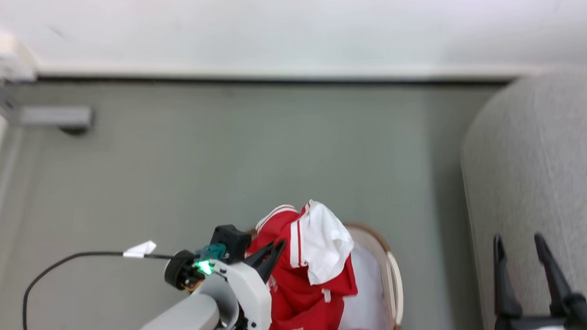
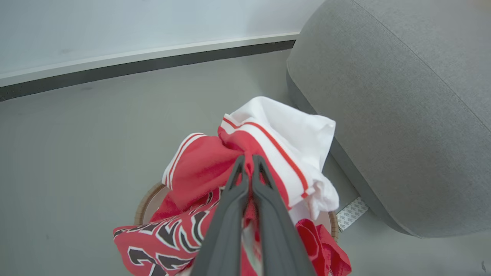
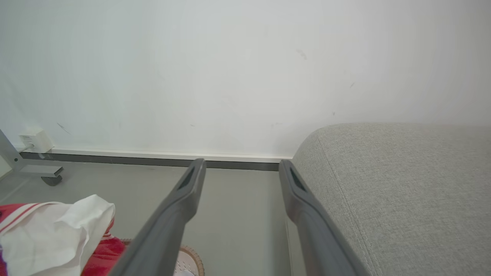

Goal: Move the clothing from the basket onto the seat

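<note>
The left gripper [image 2: 248,160] rises from six o'clock, its two dark fingers pressed together on a fold of the clothing [image 2: 195,168] — red fabric with white striped trim, and black white-edged lettering hanging at seven o'clock. A white cloth [image 2: 295,126] drapes toward one o'clock. Beneath the bunch shows the tan rim of the basket [image 2: 144,205]. The grey seat [image 2: 402,115] spans two to four o'clock, standing on the grey floor [image 2: 96,134].

Left hand [image 2: 248,159] with dark fingers tight together; right hand [image 1: 518,239] with fingers wide apart, tips upward.
</note>
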Available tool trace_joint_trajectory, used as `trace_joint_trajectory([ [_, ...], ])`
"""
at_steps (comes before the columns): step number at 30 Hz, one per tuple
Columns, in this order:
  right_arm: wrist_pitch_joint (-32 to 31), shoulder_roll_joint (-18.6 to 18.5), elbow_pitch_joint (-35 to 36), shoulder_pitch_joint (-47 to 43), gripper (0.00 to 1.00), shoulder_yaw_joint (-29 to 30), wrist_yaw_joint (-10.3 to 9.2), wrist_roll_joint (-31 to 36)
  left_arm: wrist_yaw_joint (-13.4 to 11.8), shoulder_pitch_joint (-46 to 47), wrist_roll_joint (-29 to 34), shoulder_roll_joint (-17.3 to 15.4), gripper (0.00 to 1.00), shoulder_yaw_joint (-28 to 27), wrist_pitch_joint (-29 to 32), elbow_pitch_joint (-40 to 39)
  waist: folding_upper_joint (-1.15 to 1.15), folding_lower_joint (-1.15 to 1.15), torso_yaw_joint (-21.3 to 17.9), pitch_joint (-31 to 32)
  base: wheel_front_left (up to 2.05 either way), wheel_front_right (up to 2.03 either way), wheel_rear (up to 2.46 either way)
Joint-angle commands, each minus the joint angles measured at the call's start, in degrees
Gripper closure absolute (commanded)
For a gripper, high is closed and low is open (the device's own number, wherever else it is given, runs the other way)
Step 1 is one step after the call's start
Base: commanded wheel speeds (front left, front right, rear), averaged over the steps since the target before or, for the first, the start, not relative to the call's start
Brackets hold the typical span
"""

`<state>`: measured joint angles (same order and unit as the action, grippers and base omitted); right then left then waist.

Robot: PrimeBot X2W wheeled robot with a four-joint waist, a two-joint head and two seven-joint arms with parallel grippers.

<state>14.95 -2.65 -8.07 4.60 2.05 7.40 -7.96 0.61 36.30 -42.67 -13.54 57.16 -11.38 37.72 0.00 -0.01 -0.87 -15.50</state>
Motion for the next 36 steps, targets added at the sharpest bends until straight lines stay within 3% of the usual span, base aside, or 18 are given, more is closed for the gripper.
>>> trace_joint_trajectory([
  [1,0.11,-0.17,-0.39,-1.72,0.0,0.25,0.17,-0.69,-0.65,-1.4,-0.25,-0.71,1.0,-0.17,0.31,-1.37,0.0,0.01,3.05,7.16,0.0,0.0,0.0],
  [11,0.11,-0.18,-1.01,-8.47,0.0,0.2,0.17,-0.5,-8.88,-6.43,-2.52,-5.51,1.0,-2.35,4.57,-17.53,0.0,0.01,3.65,16.43,0.0,0.0,0.0],
  [16,0.11,-0.17,-0.64,-9.98,0.0,0.0,0.17,-0.09,-11.71,-6.4,-2.68,-7.71,1.0,-3.5,6.41,-23.04,0.0,0.01,2.93,18.37,0.0,0.0,0.0],
  [25,0.12,-0.18,-0.02,-11.2,0.0,-0.44,0.17,0.13,-14.63,-5.01,-3.0,-10.14,1.0,-5.06,8.59,-28.18,0.0,0.01,1.03,19.71,0.0,0.0,0.0],
  [36,0.12,-0.17,2.18,-11.45,0.0,-1.44,0.17,2.49,-15.76,-3.28,-3.02,-9.63,1.0,-5.63,9.37,-30.21,0.0,0.01,-0.28,19.01,0.0,0.0,0.0],
])
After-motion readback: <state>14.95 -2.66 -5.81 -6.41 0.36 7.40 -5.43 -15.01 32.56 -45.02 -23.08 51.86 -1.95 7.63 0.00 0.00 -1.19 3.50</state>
